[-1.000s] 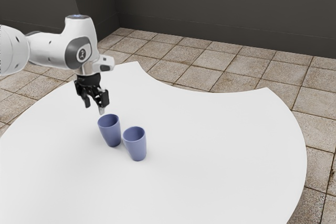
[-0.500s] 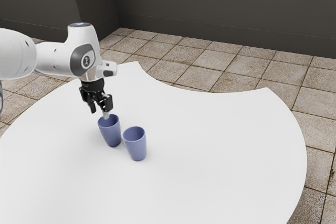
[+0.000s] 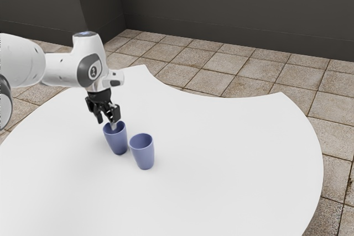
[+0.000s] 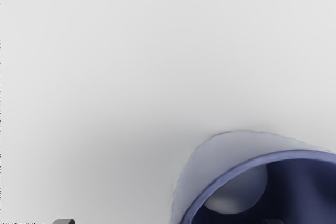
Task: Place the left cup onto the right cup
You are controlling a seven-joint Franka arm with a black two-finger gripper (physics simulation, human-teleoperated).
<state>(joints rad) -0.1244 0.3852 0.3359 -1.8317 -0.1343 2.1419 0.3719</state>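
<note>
A: Left cup (image 3: 115,138), grabbed yet?
B: No. Fingers (image 3: 115,116) are spread, tips down at its rim and seemingly straddling one side of it. Nothing clamped.
A: Progress?
B: Early, I'd say. Grasp, lift and stacking are all left. It stands upright on the white surface (image 3: 232,153), just beside the right cup (image 3: 142,152); can't tell if they're touching.
A: Looks?
B: Plain blue-purple tumbler, tapered, no handle, empty. Wrist view has its open mouth (image 4: 247,182) right under the fingers.

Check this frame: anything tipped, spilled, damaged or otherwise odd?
Nothing stands out. The black two-finger gripper hangs open at the rim of one blue tapered cup; that cup and the matching blue cup beside it stand upright on the round white table.
</note>
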